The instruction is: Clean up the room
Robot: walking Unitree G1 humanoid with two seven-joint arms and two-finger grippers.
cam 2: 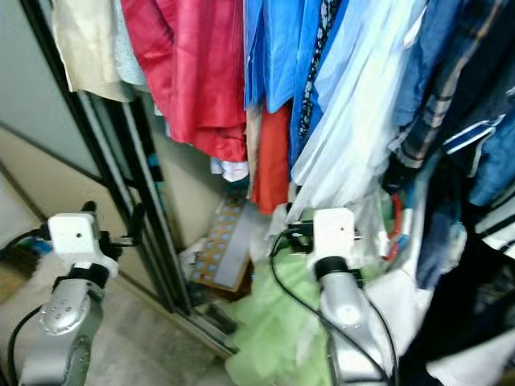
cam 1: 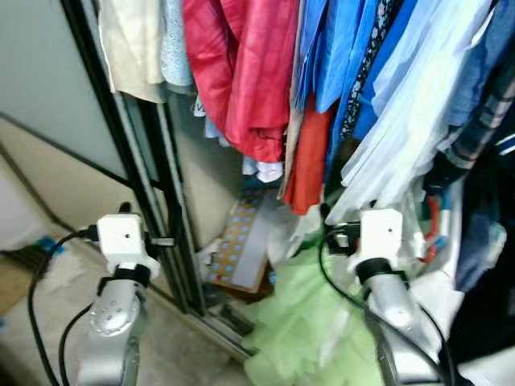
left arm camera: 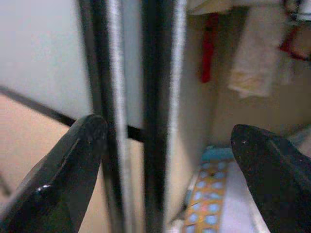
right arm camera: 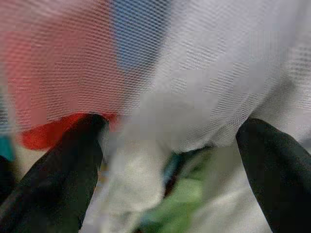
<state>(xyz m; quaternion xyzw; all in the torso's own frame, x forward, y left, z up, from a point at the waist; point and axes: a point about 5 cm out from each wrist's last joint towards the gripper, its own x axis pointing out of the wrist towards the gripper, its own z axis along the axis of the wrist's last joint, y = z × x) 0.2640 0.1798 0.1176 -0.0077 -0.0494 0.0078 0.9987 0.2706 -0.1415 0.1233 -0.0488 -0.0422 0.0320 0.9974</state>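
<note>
The left gripper (left arm camera: pixel 165 160) is held spread before the black sliding wardrobe door frame (cam 1: pixel 153 161) at left. The right gripper (right arm camera: pixel 170 160) is spread among hanging pale-blue shirts (cam 1: pixel 410 121), above crumpled light-green fabric (cam 1: pixel 310 322) at lower centre.

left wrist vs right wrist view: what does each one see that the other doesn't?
Left wrist: the black sliding door frame between the open left gripper fingers, a pale panel beside it, and a patterned board low inside the closet.

Right wrist: sheer white fabric pressed close to the open right gripper, with green cloth below.

Both: two spread black fingers, nothing gripped, red clothing behind.
</note>
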